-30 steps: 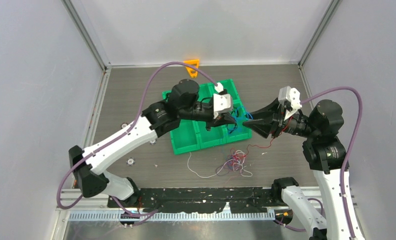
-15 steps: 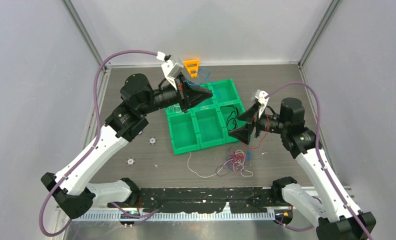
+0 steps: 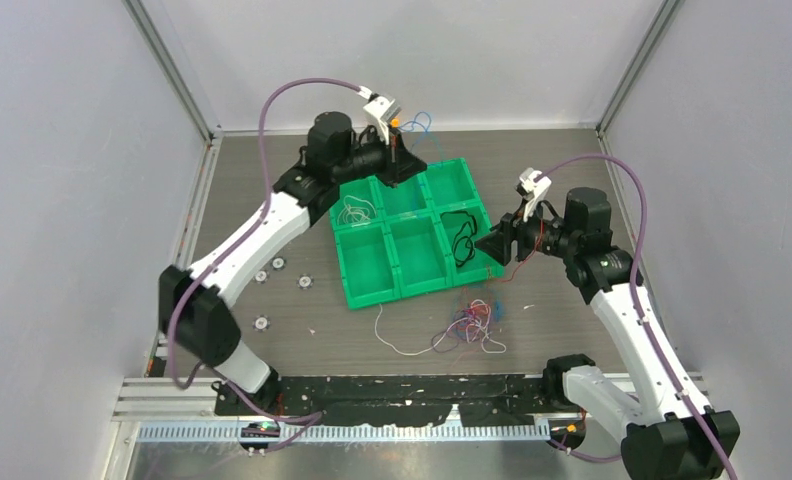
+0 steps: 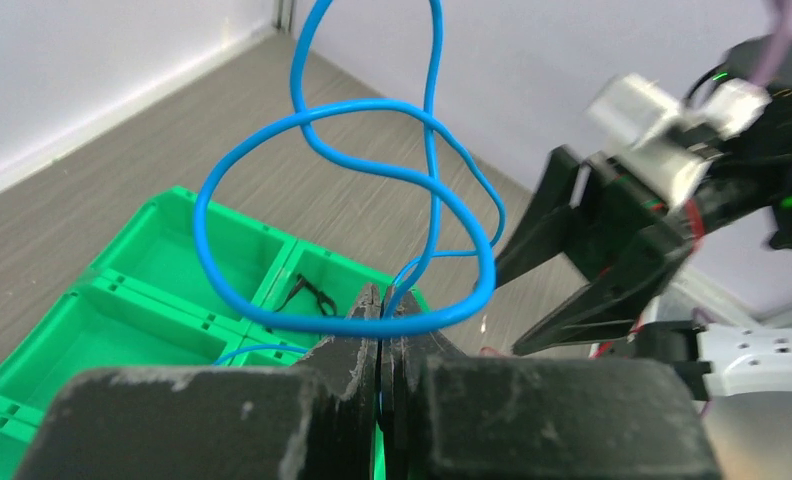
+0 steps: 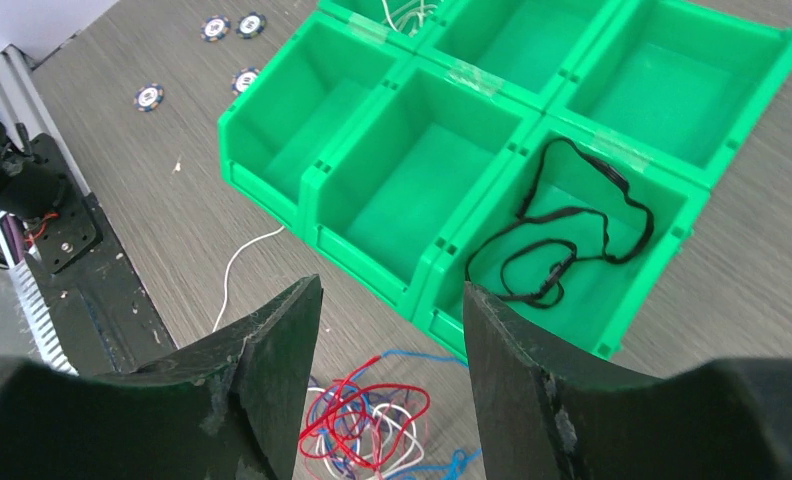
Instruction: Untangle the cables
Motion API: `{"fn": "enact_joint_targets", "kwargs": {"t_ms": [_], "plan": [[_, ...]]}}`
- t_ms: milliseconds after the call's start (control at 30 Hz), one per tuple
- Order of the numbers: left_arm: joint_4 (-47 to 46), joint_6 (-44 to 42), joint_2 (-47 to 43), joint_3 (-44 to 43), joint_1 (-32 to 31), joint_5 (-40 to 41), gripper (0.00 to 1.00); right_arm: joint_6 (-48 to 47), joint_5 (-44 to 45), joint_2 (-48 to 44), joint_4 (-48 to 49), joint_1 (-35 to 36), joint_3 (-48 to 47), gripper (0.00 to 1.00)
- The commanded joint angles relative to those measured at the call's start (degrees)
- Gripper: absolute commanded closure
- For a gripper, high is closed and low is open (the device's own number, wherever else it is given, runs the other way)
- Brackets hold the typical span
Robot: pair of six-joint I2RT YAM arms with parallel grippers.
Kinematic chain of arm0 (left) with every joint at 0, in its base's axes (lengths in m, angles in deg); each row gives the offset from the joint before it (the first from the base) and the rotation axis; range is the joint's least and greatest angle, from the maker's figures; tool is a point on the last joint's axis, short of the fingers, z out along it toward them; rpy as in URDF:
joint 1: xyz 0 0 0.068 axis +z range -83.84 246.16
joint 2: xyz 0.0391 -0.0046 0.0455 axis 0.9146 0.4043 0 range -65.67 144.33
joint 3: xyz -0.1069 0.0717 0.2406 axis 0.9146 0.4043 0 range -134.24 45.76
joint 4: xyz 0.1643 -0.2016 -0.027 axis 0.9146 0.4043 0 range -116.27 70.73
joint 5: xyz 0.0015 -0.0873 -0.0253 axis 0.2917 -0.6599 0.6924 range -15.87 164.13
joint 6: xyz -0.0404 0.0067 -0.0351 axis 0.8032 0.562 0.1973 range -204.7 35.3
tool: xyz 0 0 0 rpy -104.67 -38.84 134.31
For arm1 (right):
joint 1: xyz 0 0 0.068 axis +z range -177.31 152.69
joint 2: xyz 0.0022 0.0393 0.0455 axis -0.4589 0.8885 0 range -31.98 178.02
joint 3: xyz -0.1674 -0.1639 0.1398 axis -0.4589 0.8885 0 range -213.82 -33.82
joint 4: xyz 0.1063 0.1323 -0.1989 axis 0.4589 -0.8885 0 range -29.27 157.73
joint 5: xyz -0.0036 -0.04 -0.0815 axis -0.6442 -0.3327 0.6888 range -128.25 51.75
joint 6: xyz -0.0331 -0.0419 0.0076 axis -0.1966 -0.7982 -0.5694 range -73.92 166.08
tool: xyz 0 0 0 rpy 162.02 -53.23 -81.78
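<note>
My left gripper (image 4: 380, 300) is shut on a blue cable (image 4: 352, 200), whose loops rise above the jaws; from overhead the gripper (image 3: 404, 165) hangs over the back bins with the blue cable (image 3: 419, 124) behind it. My right gripper (image 5: 390, 285) is open and holds nothing. It hovers just right of the right bin, behind the tangle of cables (image 5: 367, 420), seen from above at the gripper (image 3: 494, 246) and the tangle (image 3: 472, 324). A black cable (image 5: 562, 235) lies in the right bin, a white cable (image 3: 354, 213) in a back left bin.
The green bin tray (image 3: 370, 297) sits mid-table. A loose white cable (image 3: 392, 338) trails left of the tangle. Small round discs (image 3: 262, 322) lie left of the tray. An orange object (image 3: 397, 122) shows behind the left gripper. A black rail (image 3: 392, 400) runs along the near edge.
The left arm has carried the blue cable from the right bins to the back of the tray. The right gripper has opened, come down, and the black cable now lies in its bin.
</note>
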Motion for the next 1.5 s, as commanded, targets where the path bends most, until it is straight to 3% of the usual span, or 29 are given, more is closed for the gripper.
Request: {"fn": "enact_joint_targets", "kwargs": {"t_ms": [0,300,567,1067,1267,1333,1467], "plan": [[-8.94,-0.97,7.98,-4.45,3.85,-4.16,1.0,-2.32,0.69,-0.28,-1.63,-2.0,-3.32,0.41],[-9.51,-3.26,22.42,-9.37,8.18,-4.8,1.0,-5.09,-0.62,0.01,-5.1,-3.74,-3.34,0.41],[4.1,-11.86,28.41,-12.82,9.8,-2.59,1.0,-5.58,-1.34,1.38,-5.34,-4.27,-3.36,0.41],[27.41,-15.77,34.26,-22.16,7.68,5.96,1.0,-6.41,-1.88,1.61,-6.1,-4.38,-3.41,0.41],[35.91,-16.76,36.05,-29.25,7.16,6.38,0.79,-6.57,-2.1,1.34,-6.44,-4.38,-3.45,0.4],[39.0,-16.67,36.14,-31.39,7.16,5.81,0.68,-6.81,-2.16,1.26,-6.66,-4.38,-3.45,0.4],[41.26,-16.38,33.85,-32.26,7.15,5.45,0.6,-6.94,-2.5,1.07,-6.76,-4.38,-3.65,0.39]]}}
